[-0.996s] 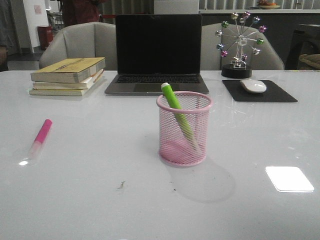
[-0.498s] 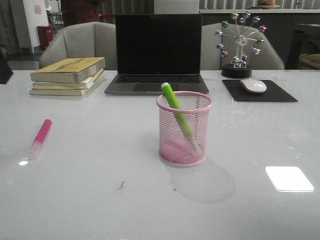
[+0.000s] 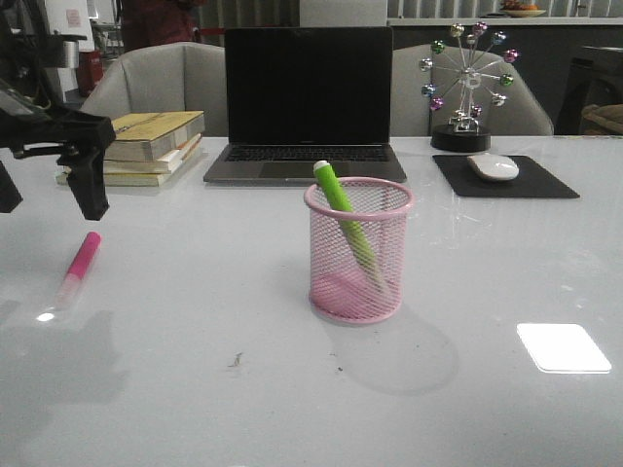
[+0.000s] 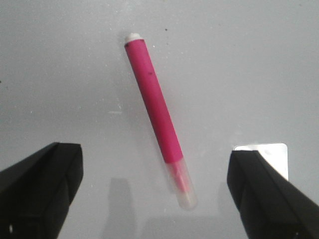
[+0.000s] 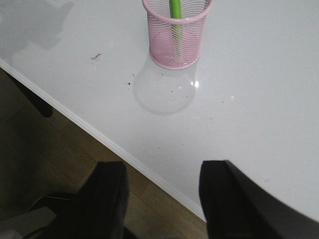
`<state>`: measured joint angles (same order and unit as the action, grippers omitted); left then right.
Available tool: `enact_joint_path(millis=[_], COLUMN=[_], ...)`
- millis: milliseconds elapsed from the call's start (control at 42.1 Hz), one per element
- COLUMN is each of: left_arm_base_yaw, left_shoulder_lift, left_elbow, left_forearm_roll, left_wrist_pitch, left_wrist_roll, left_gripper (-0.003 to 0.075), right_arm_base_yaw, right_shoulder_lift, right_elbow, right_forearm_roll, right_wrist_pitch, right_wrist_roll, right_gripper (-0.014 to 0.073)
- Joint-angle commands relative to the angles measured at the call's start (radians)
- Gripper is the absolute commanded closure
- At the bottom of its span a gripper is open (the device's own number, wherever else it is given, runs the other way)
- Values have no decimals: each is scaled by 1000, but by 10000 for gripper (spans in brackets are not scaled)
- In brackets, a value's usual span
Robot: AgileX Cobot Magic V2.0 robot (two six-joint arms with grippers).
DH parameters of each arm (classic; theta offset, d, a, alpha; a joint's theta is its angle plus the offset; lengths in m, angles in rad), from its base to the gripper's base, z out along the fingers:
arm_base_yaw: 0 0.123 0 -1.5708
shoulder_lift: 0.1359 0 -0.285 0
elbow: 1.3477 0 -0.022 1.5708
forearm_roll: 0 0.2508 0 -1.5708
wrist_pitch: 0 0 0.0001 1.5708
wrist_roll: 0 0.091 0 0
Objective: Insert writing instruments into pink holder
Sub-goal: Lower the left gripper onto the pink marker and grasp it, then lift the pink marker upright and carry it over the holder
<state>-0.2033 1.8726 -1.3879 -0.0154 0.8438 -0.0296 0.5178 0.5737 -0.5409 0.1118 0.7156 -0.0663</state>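
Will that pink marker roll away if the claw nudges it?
Probably: the pink marker looks round and lies flat on the smooth, glossy table. It looks rigid and likely light, so the open left claw straddling it should lift it easily.

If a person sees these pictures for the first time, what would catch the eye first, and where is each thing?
Probably the pink holder at the middle of the table, with the lime green highlighter leaning inside it and poking above the rim. Next, the bright pink highlighter lying flat on the table far to the left. The left tool hangs open above it, not touching it.
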Motion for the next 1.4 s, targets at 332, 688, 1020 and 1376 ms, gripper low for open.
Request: enact_joint_path(millis=[332,688,1020,1376], left_arm_base_yaw=[24,24,24,24], left_shoulder_lift=[172,247,257,232], left_elbow=[-224,-286,-288,-288], left_forearm_roll=[1,1,1,1], left_wrist_pitch=[-2,29,47,57], left_wrist_roll=[-8,-8,-8,-2], left_gripper=[88,89,379,629], right_arm_base_yaw=[-5,-5,-5,-5], right_shoulder_lift=[0,0,0,0], right_elbow=[-23,-23,-23,-23], right_forearm_roll=[0,0,0,0], right_wrist_pitch=[-67,-67,-67,-67], right_wrist_roll=[-5,-5,-5,-5], right_gripper=[147,147,147,147])
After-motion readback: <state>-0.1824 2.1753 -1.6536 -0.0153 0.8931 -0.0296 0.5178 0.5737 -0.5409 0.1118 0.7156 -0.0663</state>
